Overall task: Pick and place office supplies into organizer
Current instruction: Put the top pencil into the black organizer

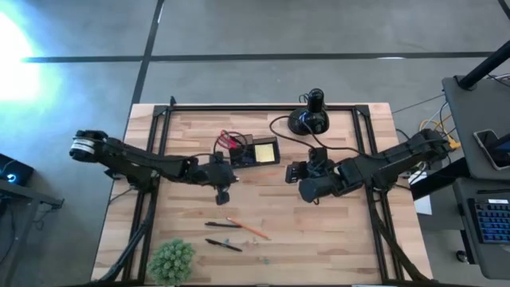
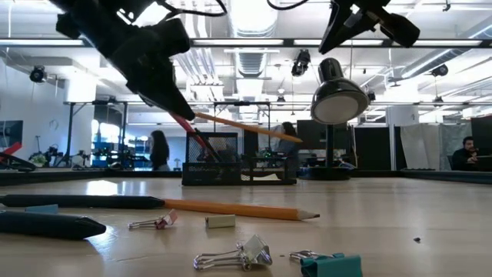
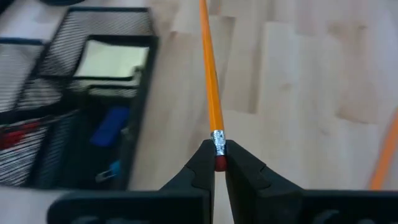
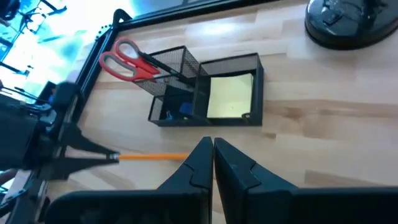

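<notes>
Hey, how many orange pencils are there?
2. One pencil is pinched at its eraser end in the left claw; the other pencil lies on the table near the pens.

Left gripper pinching a pencil
It is gripping the eraser end, beside the mesh organizer sitting on the bench.

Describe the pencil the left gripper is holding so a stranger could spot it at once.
Start at the black mesh organizer on the wooden table. Beside it, the left gripper is shut on an orange pencil by its eraser end, off the table; a second pencil lies flat among pens.
</notes>
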Controlling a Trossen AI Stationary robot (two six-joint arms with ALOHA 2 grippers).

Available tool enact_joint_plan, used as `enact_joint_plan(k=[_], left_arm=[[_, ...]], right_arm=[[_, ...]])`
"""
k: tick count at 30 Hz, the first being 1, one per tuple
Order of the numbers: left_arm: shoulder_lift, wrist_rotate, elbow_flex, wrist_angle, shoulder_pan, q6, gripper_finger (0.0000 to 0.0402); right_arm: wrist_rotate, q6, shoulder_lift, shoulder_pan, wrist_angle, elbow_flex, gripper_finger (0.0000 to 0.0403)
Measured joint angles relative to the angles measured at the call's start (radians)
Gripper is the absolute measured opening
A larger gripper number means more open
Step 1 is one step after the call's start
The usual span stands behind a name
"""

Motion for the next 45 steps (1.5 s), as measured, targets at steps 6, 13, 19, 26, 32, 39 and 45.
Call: enact_joint_plan(k=[6,13,19,26,32,39,45], left_arm=[[-0.04,-0.038,0.073,-0.166,0.035,0.001,0.0002],[-0.045,-0.074,0.209,-0.421,0.07,0.047,0.0002],[-0.04,-0.079,0.325,-0.52,0.118,0.13,0.0002],[-0.038,-0.077,0.488,-0.86,0.179,0.145,0.0002],[-0.038,-0.08,0.598,-1.067,0.205,0.16,0.0002],[-0.012,-0.096,0.632,-1.129,0.256,0.191,0.0002],[0.064,-0.043,0.632,-1.153,0.271,0.286,0.0002]], right_arm=[[0.036,-0.002,0.001,0.0,0.001,0.017,0.0009],[0.065,-0.002,0.001,0.0,0.002,0.03,0.0009],[0.082,-0.005,0.001,0.0,0.001,0.029,0.0009],[0.091,-0.022,0.002,0.0,0.0,0.028,0.0009],[0.097,-0.052,0.002,-0.002,-0.002,0.026,0.0009],[0.098,-0.057,0.002,-0.002,-0.004,0.022,0.0009],[0.098,-0.058,0.002,-0.002,-0.004,0.022,0.0009]])
